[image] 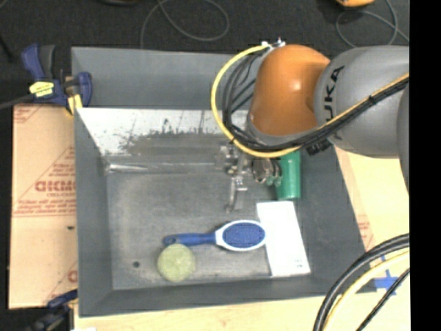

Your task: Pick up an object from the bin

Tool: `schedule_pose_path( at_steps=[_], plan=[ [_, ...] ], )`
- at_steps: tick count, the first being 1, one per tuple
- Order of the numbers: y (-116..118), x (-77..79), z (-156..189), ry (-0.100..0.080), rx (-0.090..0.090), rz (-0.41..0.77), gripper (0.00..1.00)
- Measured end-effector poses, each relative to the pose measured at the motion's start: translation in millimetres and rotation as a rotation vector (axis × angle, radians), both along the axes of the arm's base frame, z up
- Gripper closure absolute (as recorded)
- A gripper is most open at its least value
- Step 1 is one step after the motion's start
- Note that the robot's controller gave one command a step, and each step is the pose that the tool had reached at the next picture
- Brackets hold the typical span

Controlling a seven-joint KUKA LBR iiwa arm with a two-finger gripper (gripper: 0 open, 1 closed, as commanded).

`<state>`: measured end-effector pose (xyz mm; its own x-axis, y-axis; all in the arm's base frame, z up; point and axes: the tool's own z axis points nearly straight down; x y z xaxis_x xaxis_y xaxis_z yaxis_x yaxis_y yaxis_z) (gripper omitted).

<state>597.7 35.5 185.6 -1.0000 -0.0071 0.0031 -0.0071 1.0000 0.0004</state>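
Note:
My gripper hangs below the orange wrist cover, over the bare middle of the bin floor. A blue brush with an oval white-rimmed head and a blue handle pointing left lies just below it, apart from it. To the right of the gripper a green cylinder stands against the bin's right side, its top hidden by the arm. A flat white card lies under the cylinder, next to the brush head. Nothing shows held in the gripper.
A yellow-green ball rests near the front wall, below the brush handle. The arm and its yellow cable loop cover the bin's back right part. The bin's left half is bare floor.

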Motion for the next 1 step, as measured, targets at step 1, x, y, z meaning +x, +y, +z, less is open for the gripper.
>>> schedule_pose_path(
  at_steps=[1],
  plan=[
    [-0.1,1.0,4.9,-0.007,0.0,-0.001,0.0]
  ],
)
